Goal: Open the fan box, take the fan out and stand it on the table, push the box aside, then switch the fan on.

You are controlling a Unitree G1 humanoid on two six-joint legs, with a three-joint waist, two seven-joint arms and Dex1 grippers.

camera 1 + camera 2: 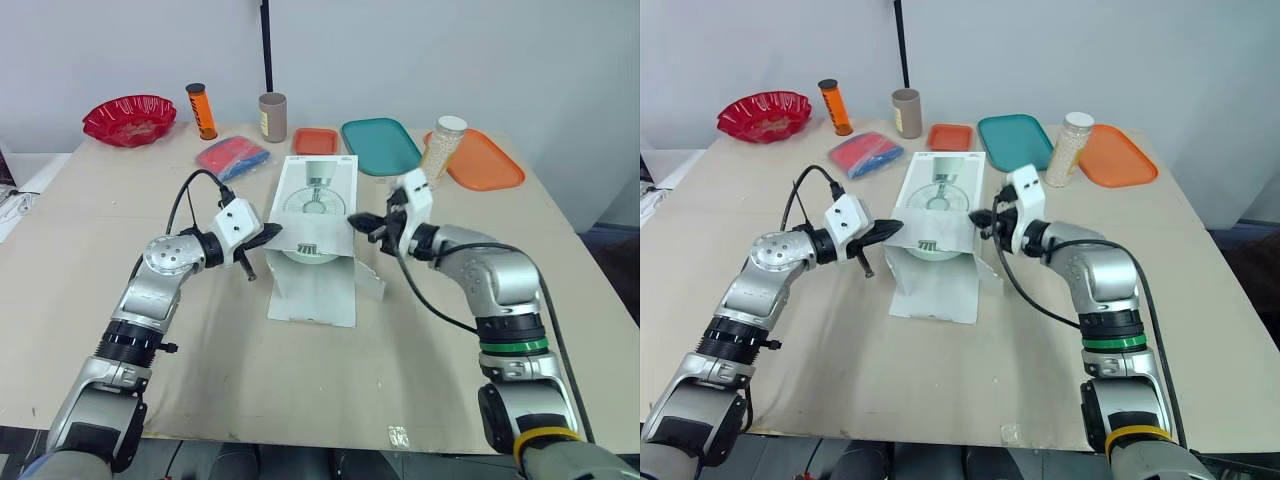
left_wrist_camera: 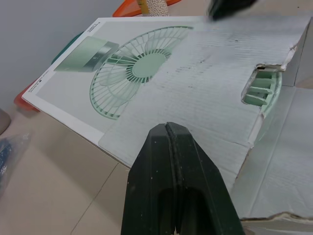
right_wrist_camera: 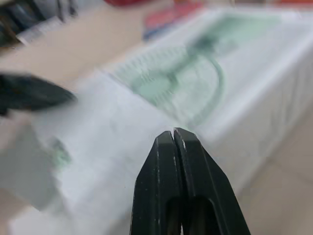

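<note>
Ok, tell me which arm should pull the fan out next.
Left, probably. The left hand sits at the box's open end, with the green fan showing just ahead in its wrist view. The right hand is by the box's right edge, aimed across the top. Both are shut.

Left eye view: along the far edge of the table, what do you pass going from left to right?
Red bowl → orange canister → brown cup → small orange tray → teal tray → jar of white grains.
</note>
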